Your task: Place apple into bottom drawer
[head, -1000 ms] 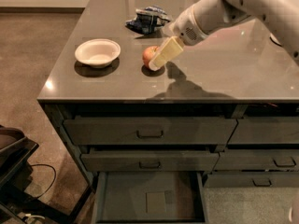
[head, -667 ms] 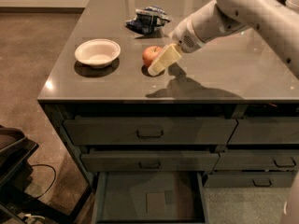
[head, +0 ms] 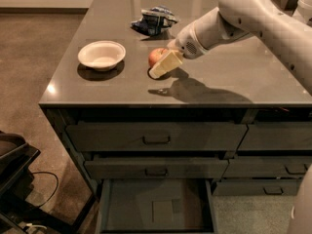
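The apple, small, red with yellowish patches, sits on the dark grey countertop near its middle. My gripper reaches in from the right and is at the apple, with a cream-coloured finger lying across its front right side. The bottom drawer is pulled open below the counter's front, wide and shallow, with a paler square patch on its floor. It holds nothing that shows.
A white bowl stands left of the apple. A crumpled blue and white snack bag lies behind it. Two shut handled drawers sit above the open one, with another drawer stack to the right. Dark equipment stands on the floor at left.
My gripper has slid a little to the left and lower, closing in on the apple's front right side. The apple has stayed where it was.
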`<state>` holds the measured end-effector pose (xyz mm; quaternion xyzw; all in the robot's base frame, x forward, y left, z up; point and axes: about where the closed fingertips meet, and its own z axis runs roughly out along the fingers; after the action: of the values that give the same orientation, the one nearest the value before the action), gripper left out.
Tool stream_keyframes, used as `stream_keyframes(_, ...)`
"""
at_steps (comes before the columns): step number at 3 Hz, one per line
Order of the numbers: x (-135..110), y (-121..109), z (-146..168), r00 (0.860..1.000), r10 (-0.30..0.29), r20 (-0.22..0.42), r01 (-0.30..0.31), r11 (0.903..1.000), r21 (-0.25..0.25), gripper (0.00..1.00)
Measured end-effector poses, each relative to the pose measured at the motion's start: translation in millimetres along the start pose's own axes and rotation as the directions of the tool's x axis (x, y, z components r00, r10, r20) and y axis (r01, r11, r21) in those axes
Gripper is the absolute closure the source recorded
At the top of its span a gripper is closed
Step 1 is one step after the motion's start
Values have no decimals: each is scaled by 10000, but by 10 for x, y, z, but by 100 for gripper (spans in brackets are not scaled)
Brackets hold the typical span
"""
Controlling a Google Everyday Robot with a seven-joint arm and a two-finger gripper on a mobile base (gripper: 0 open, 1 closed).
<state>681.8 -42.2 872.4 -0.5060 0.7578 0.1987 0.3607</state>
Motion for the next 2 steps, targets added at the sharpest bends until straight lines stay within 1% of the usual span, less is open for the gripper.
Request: stream_keyframes(2, 0, 0, 1, 10000, 0, 0, 0, 10000, -2, 65)
